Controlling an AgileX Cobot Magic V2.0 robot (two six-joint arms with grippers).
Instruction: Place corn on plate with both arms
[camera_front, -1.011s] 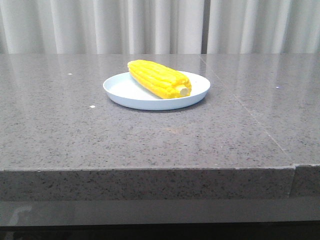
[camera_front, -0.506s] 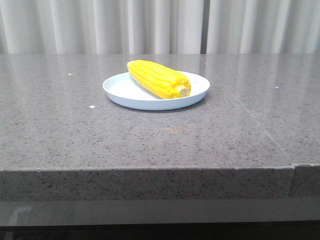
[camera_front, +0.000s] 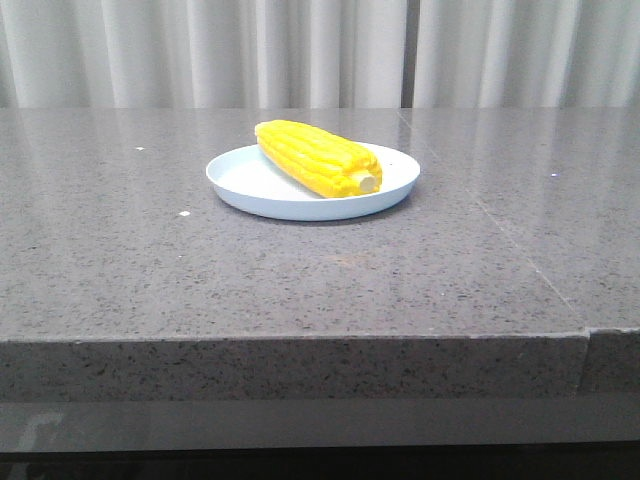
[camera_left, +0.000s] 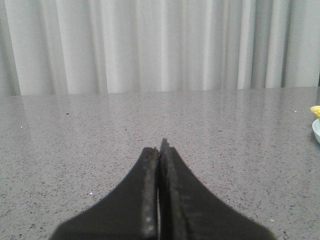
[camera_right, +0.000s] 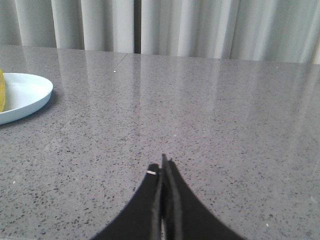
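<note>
Both tools are clenched with nothing between their fingers. Left tool (camera_left: 161, 150): the two dark fingers press together along their full visible length, poised high above the grey speckled worktop (camera_left: 100, 130); only a sliver of the plate and the corn shows at the edge of its wrist view. Right tool (camera_right: 163, 167): fingers likewise pressed flat against each other, high over bare worktop, well apart from the plate (camera_right: 22, 95), whose rim shows at the edge of that view. Neither tool appears in the front view.

Corn (camera_front: 318, 157): lies on the plate (camera_front: 250, 180), resting diagonally across it. The pale stub end faces the near right side of the plate and sits against the inner rim; the tapered end points toward the far left and reaches over the far rim. The cob occupies the right and rear portion of the plate; the left front portion is bare.

Plate: sits flat on the worktop, toward the middle, slightly far from the front edge. Pale curtains (camera_front: 300, 50) hang behind the worktop.
</note>
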